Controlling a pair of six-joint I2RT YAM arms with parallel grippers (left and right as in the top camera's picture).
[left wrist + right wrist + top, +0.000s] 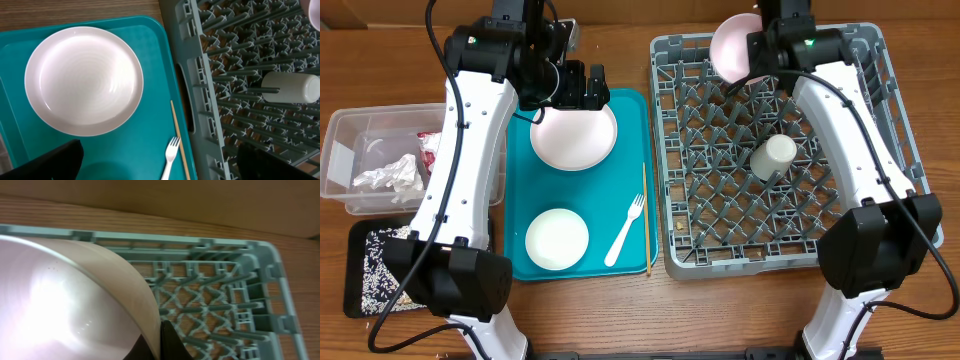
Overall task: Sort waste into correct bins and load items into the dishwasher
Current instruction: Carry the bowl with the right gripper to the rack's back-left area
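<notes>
The right gripper (758,52) is pinched on the rim of a pink bowl (734,44), holding it tilted over the far left corner of the rack (671,200), which fills the right side of the worktop. From the wrist view one dark finger (169,341) presses against the outside of the bowl (65,305), with the rack's (225,247) far wall just behind it. A white cup (775,155) stands upside down among the pegs near the middle of the rack.

The left gripper (582,88) is spread wide and empty, hanging over the far rim of a pink plate (573,135). The plate sits at the far end of the teal tray (632,112) in the middle of the worktop. Towards the near edge on the same tray are a white dish (557,238) and a fork (626,228) just to its right. A chopstick (646,215) lies along the tray's right edge, beside the rack.

By the left edge a clear tub (338,150) holds crumpled paper (388,172) and a red-and-white wrapper (427,142). Just nearer, at the near left corner, a black tray (358,232) carries white grains (375,278)
</notes>
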